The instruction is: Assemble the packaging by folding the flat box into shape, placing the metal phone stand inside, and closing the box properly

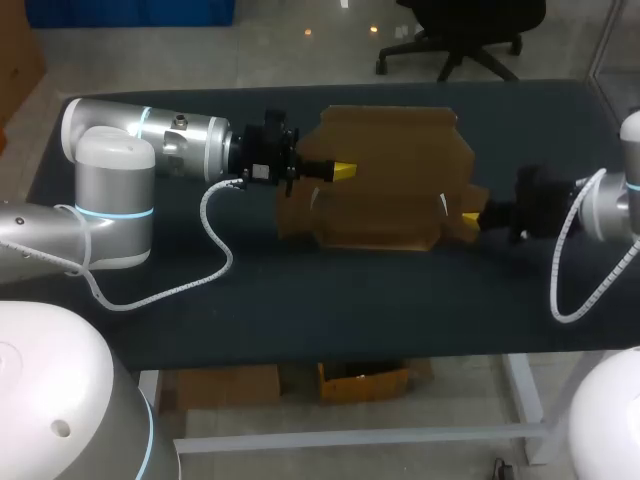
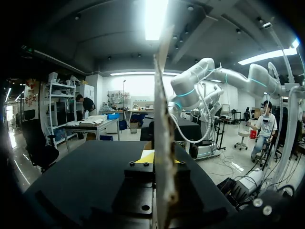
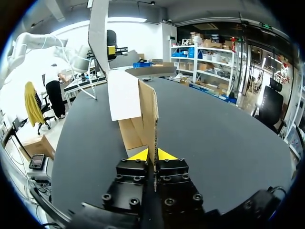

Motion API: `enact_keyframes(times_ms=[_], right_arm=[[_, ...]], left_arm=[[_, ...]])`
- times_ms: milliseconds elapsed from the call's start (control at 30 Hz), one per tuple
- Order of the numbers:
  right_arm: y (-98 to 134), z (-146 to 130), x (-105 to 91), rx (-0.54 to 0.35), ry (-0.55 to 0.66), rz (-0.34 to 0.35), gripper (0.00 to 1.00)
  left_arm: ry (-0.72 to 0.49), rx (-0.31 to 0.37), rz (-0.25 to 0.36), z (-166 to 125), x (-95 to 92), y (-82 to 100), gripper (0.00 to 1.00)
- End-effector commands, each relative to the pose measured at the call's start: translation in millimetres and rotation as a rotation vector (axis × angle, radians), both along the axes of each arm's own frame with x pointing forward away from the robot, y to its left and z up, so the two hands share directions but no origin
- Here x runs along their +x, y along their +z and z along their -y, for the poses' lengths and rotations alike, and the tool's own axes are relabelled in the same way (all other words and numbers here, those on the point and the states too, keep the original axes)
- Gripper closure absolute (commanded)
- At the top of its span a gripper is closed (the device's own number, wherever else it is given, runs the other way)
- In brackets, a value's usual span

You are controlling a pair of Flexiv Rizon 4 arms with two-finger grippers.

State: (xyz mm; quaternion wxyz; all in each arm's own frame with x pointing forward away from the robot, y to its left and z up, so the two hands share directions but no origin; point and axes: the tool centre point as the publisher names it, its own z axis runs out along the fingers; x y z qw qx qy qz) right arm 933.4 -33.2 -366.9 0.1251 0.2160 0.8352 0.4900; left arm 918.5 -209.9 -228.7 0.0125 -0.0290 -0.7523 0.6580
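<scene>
You are holding the flat box [image 1: 385, 180] over the surface [image 1: 300, 290], with your left pincer [image 1: 343, 171] clamping one end and your right pincer [image 1: 470, 218] clamping the opposite end, so its long axis is running from pincer to pincer.

The flat box [image 1: 385, 180] blocks the way straight between left gripper [image 1: 343, 171] and right gripper [image 1: 470, 218] — the surface [image 1: 350, 300] beside each gripper lies open.
</scene>
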Motion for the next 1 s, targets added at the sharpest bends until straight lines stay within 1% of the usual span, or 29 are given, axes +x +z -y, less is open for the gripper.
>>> enact_keyframes(times_ms=[33,167,200,700,1000], right_arm=[[1,0,-4.4,0.002,-0.007,0.006,0.95],[1,-1,-5.9,0.003,-0.014,0.005,0.98],[1,-2,-6.4,0.004,-0.017,0.005,1.0],[1,-6,-11.8,0.007,-0.048,0.003,1.0],[-1,-6,-18.3,0.019,-0.093,0.0,1.0]], left_arm=[[0.002,0.0,0.0,0,-0.9,-1.4,1.0],[0.002,0.0,0.0,0,-0.9,-1.4,1.0],[0.002,0.0,0.0,0,-0.9,-1.4,1.0],[0.002,0.0,0.0,0,-0.9,-1.4,1.0],[0.002,0.0,0.0,0,-0.9,-1.4,1.0]])
